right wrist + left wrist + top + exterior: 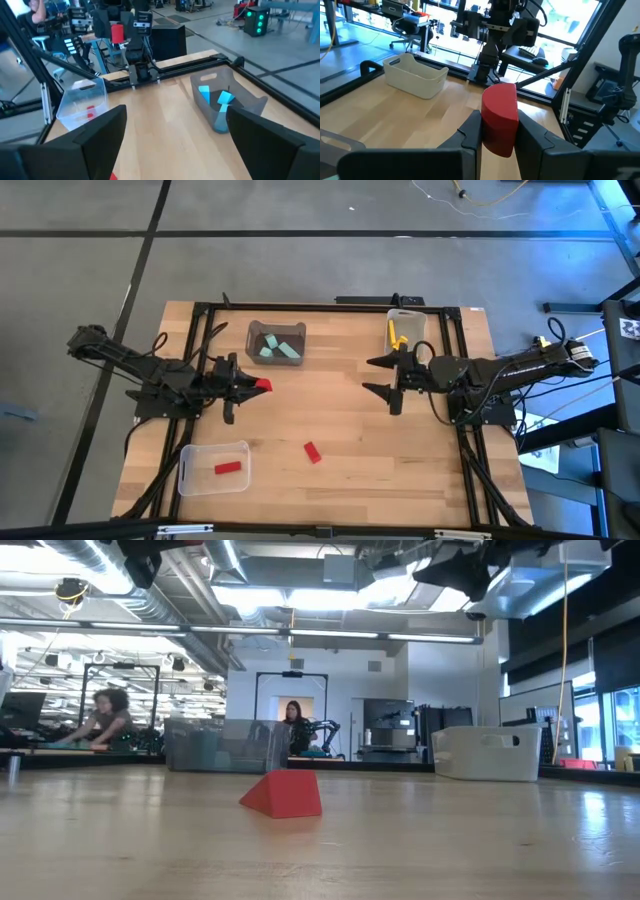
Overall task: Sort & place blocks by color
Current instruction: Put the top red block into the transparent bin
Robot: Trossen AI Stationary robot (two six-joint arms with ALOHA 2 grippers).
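Red block (500,119) clamped between the fingers of the left end effector (252,385), held above the table (340,410) at its left side, between the dark bin of mint blocks (276,342) and the clear bin (213,467) holding one red block (228,467). Another red block (313,452) lying loose mid-table. Right end effector (385,376) spread wide, empty, near the bin with a yellow block (397,336). Risk: shallow pinch on the block's lower part, possible slip in transit; release over the nearer mint bin, a colour mix-up.
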